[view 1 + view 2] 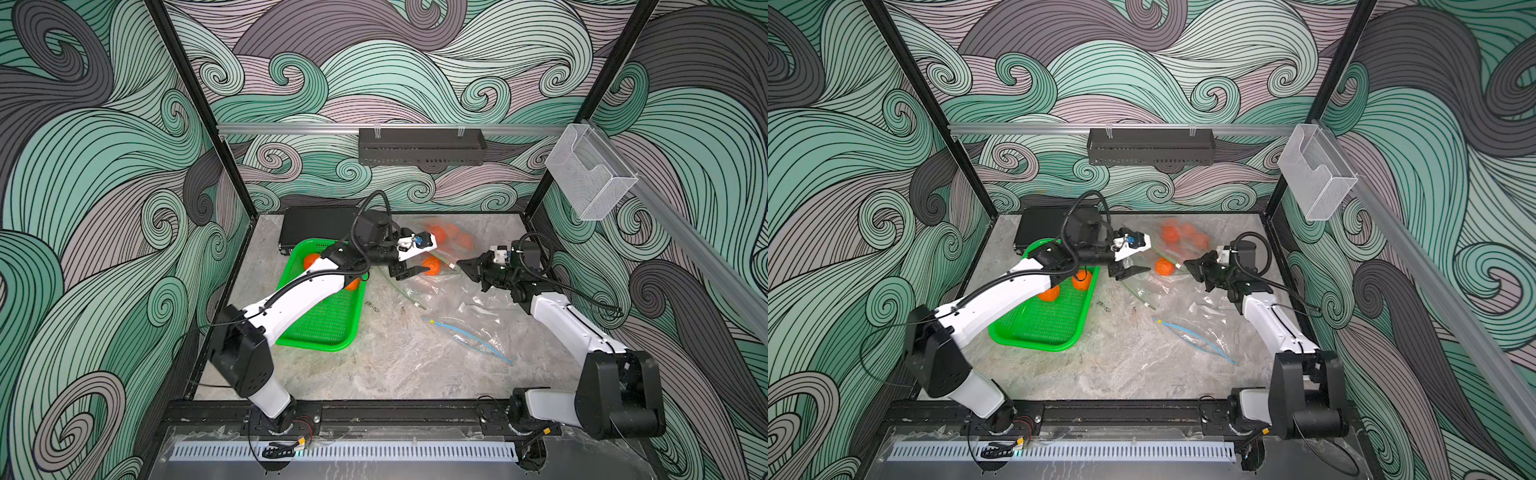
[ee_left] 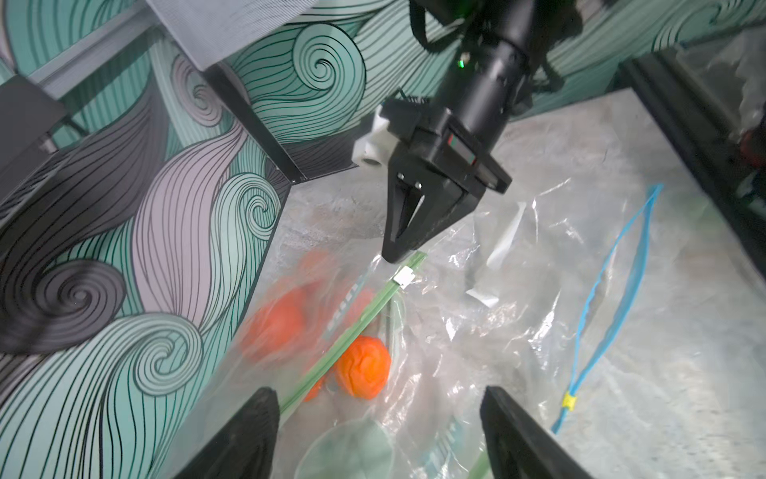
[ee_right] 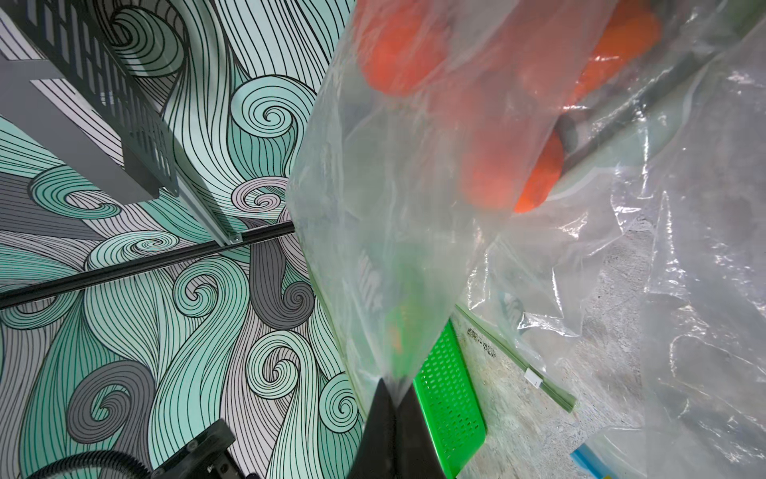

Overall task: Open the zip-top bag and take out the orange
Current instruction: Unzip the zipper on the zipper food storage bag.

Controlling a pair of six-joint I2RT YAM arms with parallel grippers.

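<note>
While the right gripper [image 3: 391, 387] stands clamped on a corner of the bag [image 3: 393, 249], the left gripper [image 2: 379, 392] hangs with fingers [image 2: 248, 435] wide apart, holding nothing. The orange [image 2: 362, 367] lies just ahead of them, beside the bag's green zip [image 2: 352, 329]; inside or out cannot be told.

zip-top bag [image 3: 393, 249] clear glossy plastic; tray [image 1: 328, 324] perforated green plastic.
</note>
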